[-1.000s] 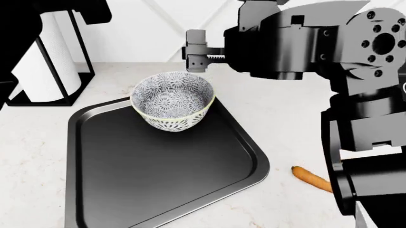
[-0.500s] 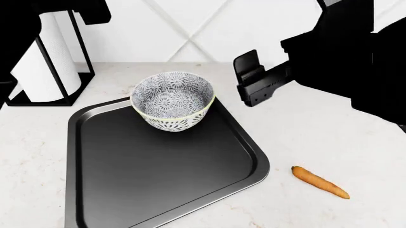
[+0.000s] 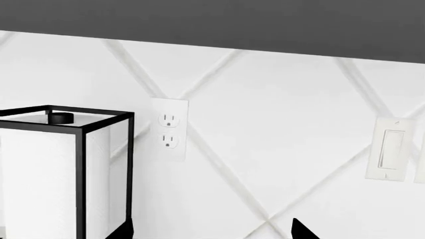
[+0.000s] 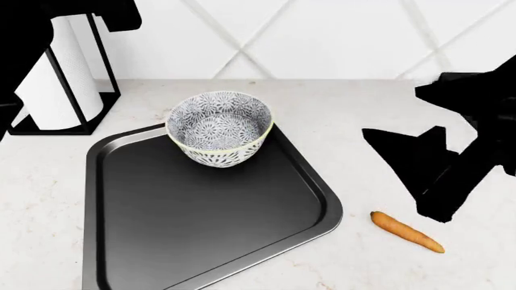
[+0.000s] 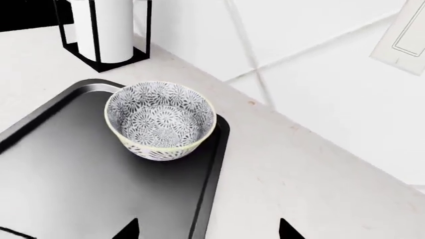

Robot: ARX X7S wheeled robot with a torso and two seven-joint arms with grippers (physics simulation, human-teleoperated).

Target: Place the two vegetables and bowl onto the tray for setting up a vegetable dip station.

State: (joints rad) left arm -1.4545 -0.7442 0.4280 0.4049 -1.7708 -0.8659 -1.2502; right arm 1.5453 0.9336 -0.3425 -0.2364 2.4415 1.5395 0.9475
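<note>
Two dark tips of left end effector spread wide, holding nothing; ahead only wall with paper towel holder, outlet and switch.

From head: bowl upright in tray's far corner; carrot on desk right of tray, apart from it, under right arm's dark shape.

From right wrist: right end effector spread wide, empty, over tray's right rim; bowl beyond it, apart, open line to it.

Pale speckled countertop is carrying the dark tray at centre, the carrot lying just beside the tray's right corner, and a black-framed paper towel holder standing at far left.
</note>
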